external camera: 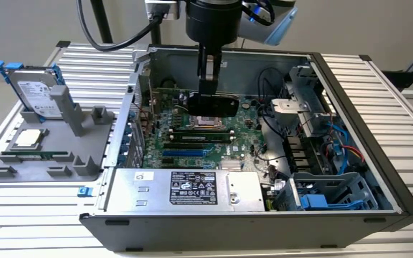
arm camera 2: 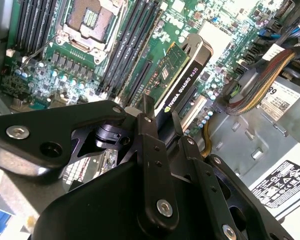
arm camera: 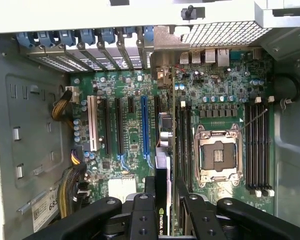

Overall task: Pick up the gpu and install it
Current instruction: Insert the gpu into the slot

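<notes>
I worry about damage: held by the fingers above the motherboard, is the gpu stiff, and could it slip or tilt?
The gpu is probably stiff: a flat board with a black shroud, showing no sag. It may tilt, since the fingers clamp it near the middle while both ends stick out unsupported. Likely fragile: components are exposed on its green face.

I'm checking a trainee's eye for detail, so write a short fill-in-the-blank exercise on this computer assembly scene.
1. The gripper is shut on the ____.
2. The gpu hangs above the green ____ inside the open computer case.
3. On the grey holder outside the case, the hard drive sits in a ____ frame.

Missing words: gpu; motherboard; blue
</notes>
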`<state>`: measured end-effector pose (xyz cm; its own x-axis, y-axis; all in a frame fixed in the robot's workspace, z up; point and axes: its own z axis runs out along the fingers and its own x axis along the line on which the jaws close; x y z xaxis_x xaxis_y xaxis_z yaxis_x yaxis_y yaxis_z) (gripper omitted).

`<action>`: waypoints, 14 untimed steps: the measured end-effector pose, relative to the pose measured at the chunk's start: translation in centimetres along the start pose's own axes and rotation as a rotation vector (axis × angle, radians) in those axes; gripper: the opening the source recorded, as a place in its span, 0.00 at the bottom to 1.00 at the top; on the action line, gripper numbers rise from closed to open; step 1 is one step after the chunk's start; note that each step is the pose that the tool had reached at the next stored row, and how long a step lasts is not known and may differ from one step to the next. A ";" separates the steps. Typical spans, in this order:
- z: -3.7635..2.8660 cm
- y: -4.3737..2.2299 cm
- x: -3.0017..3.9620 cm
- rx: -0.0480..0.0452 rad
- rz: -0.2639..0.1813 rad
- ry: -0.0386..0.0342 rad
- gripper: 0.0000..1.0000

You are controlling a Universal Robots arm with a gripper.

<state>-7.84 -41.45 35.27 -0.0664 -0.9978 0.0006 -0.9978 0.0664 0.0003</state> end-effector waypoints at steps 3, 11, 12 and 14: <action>0.04 -0.17 -0.01 0.0001 0.000 -0.0002 0.00; 0.10 -0.64 -0.04 0.0000 0.000 0.0000 0.00; 0.12 -0.69 -0.04 0.0000 0.000 -0.0001 0.00; 0.13 -0.77 -0.05 0.0000 0.000 0.0000 0.00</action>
<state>-7.07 -41.46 35.14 -0.0663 -0.9978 0.0006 -0.9978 0.0663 0.0004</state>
